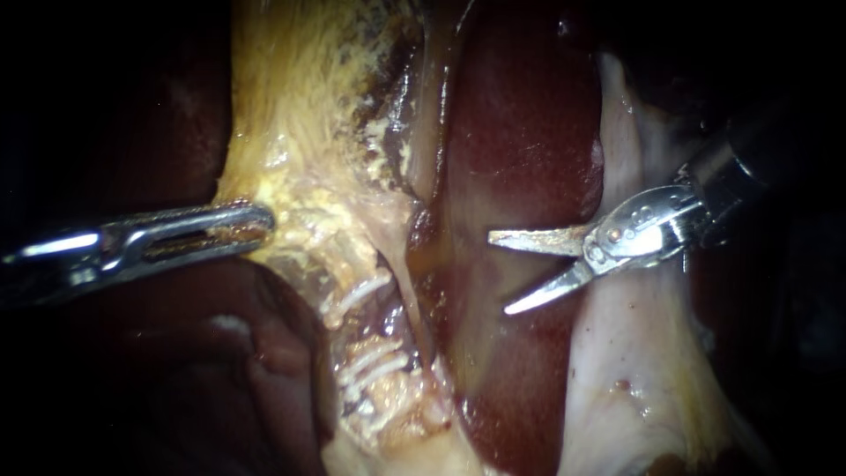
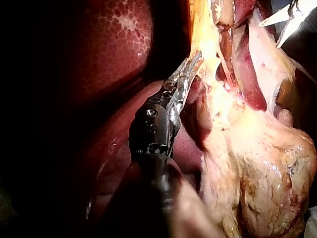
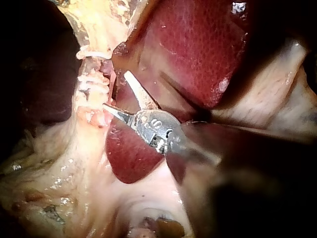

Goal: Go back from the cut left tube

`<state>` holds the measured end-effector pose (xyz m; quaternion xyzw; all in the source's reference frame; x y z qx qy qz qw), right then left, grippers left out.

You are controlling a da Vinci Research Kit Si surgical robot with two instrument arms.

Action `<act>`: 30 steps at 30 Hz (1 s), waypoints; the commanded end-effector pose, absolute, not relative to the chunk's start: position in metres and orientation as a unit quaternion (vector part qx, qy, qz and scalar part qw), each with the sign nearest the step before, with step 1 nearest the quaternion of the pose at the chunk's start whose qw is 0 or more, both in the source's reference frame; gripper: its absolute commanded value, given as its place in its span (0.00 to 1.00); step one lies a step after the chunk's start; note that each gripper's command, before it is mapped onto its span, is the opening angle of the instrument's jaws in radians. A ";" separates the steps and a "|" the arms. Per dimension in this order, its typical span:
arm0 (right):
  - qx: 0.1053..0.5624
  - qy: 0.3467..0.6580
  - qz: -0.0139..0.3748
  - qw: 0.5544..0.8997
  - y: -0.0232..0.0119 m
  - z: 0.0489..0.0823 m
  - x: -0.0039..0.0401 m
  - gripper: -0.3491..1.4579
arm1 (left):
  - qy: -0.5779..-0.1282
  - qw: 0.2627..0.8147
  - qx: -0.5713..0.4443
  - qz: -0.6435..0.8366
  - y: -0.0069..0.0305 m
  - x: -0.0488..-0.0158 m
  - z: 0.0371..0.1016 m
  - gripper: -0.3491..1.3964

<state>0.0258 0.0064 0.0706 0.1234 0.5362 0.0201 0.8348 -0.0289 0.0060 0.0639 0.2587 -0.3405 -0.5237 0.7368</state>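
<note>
The clipped tube (image 1: 370, 330) runs down the middle-left of the endoscope view, with white clips (image 1: 357, 295) above a dark gap and more clips (image 1: 377, 368) below it. My right instrument (image 1: 499, 273) has two thin blades that stand open over the dark red liver (image 1: 529, 132), to the right of the tube and clear of it. In the right wrist view the open blades (image 3: 115, 89) point toward the clips (image 3: 93, 79), a short way off. My left instrument (image 1: 257, 222) is shut on yellow fatty tissue (image 1: 300, 132) up and left of the clips, and the left wrist view shows that same grip (image 2: 190, 64).
Pale whitish tissue (image 1: 634, 370) lies under and below the right instrument's shaft. The yellow bulging gallbladder (image 2: 262, 168) fills the space beside the left instrument. Dark liver (image 1: 256, 370) sits at the lower left. The right blades (image 2: 280, 22) show far ahead of the left instrument.
</note>
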 end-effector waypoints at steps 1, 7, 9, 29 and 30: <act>0.123 0.536 0.017 0.835 0.0063 0.0709 0.0258 0.99 | -0.341 0.737 0.257 -0.524 0.0058 -0.0291 0.0645 0.00; 0.122 0.536 0.016 0.835 0.0062 0.0712 0.0258 0.99 | -0.338 0.739 0.259 -0.521 0.0048 -0.0306 0.0689 0.00; 0.122 0.536 0.016 0.835 0.0062 0.0712 0.0258 0.99 | -0.336 0.739 0.261 -0.522 0.0049 -0.0315 0.0701 0.00; 0.121 0.537 0.014 0.835 0.0063 0.0710 0.0255 0.99 | -0.346 0.728 0.266 -0.529 0.0068 -0.0358 0.0707 0.00; 0.121 0.537 0.014 0.835 0.0063 0.0710 0.0255 0.99 | -0.346 0.728 0.266 -0.529 0.0068 -0.0359 0.0707 0.00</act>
